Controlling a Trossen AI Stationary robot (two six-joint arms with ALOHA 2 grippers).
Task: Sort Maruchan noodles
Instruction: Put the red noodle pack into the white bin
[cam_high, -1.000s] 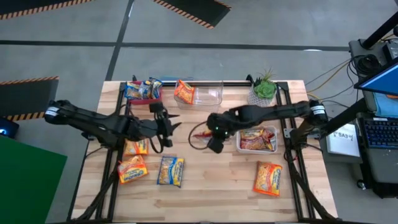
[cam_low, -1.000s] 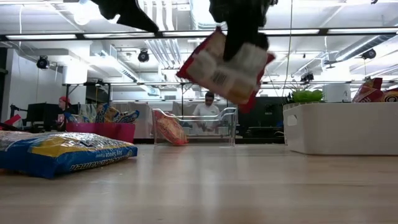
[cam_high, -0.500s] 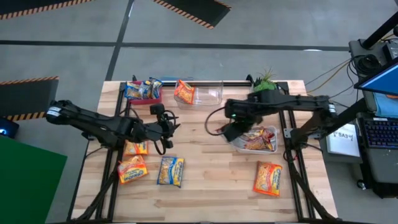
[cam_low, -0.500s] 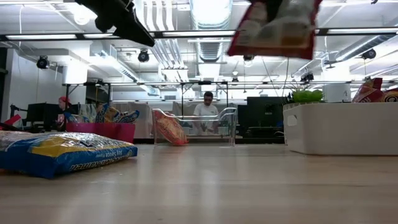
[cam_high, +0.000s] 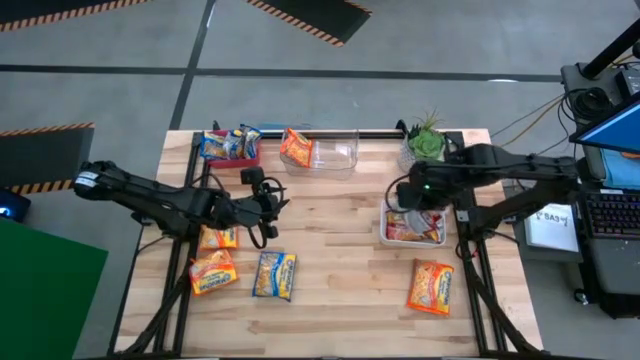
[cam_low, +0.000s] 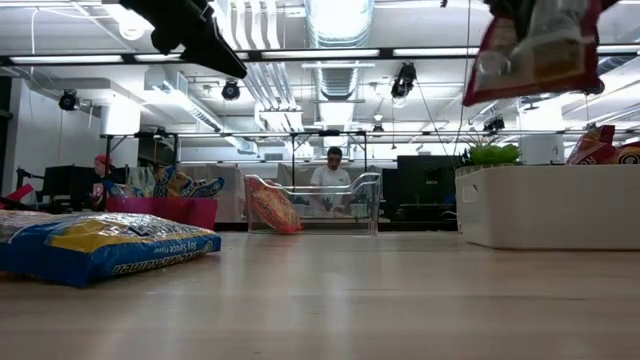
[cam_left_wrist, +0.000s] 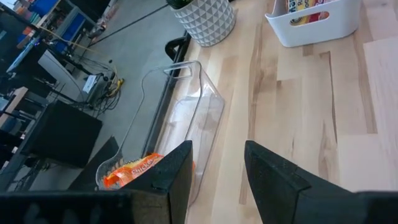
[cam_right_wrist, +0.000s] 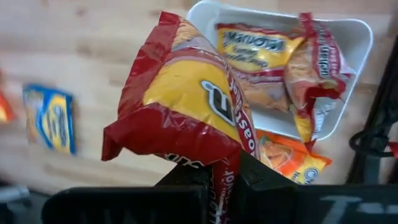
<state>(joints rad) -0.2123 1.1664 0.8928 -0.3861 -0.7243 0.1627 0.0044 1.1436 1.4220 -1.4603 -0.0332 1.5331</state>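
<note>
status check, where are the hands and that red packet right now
Right hand shut on red packet, above white bin. Left hand open, idle mid-table by clear bin. Nothing in the way.

The right gripper (cam_high: 412, 196), clamped on a red packet (cam_right_wrist: 186, 106), swung from the middle of the table across to the white bin (cam_high: 384, 232) and rose; the packet ended up hanging above that bin.
</note>
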